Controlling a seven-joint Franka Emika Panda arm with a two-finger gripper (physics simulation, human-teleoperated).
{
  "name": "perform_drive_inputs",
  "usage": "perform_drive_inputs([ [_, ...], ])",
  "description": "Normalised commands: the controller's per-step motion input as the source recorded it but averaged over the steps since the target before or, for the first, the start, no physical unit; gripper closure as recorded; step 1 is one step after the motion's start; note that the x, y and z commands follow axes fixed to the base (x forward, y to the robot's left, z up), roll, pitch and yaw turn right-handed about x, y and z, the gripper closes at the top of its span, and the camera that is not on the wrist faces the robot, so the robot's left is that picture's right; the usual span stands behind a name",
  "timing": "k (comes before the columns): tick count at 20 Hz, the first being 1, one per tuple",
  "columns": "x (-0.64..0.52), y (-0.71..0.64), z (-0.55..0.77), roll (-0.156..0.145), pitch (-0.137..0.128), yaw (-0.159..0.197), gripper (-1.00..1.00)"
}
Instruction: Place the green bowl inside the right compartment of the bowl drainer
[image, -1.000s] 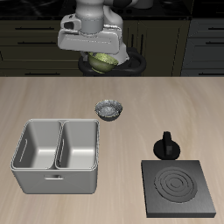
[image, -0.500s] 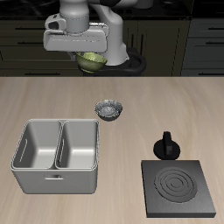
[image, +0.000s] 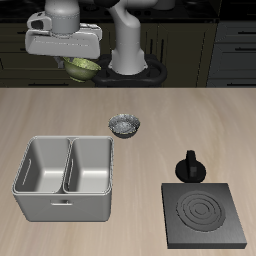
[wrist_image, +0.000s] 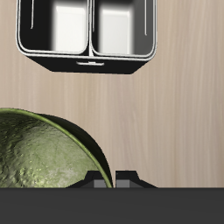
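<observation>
The green bowl (image: 82, 68) hangs high in the air beyond the table's back edge, held under my gripper (image: 80, 62), which is shut on its rim. Close up in the wrist view, the green bowl (wrist_image: 39, 157) shows its mottled olive inside and dark rim. The bowl drainer (image: 65, 178) stands on the table near the front edge, a light-grey tub with two wells. Its right compartment (image: 44, 168) holds nothing. From the wrist, the bowl drainer (wrist_image: 87, 58) is seen well below and ahead of the bowl.
A grey-blue patterned bowl (image: 124, 125) sits mid-table just behind the drainer. A black stove plate (image: 204, 214) lies near the front edge, with a black knobbed object (image: 189, 166) behind it.
My gripper has carried the green bowl sideways through the air, from above the grey-blue bowl's line to above the drainer's side of the table. Nothing on the table has moved.
</observation>
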Motion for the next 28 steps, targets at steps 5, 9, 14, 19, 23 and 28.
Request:
perform_drive_inputs([
  [5, 0.15, -0.26, 0.17, 0.037, -0.041, 0.036, 1.0],
  [9, 0.25, -0.07, 0.06, 0.017, 0.003, 0.033, 1.0],
  [14, 0.28, -0.24, 0.14, -0.007, -0.001, -0.017, 1.0],
  [19, 0.27, -0.34, 0.12, -0.02, -0.01, -0.047, 1.0],
  [23, 0.26, -0.19, 0.01, -0.021, 0.013, -0.044, 1.0],
  [28, 0.37, -0.25, -0.01, -0.036, 0.016, -0.036, 1.0],
])
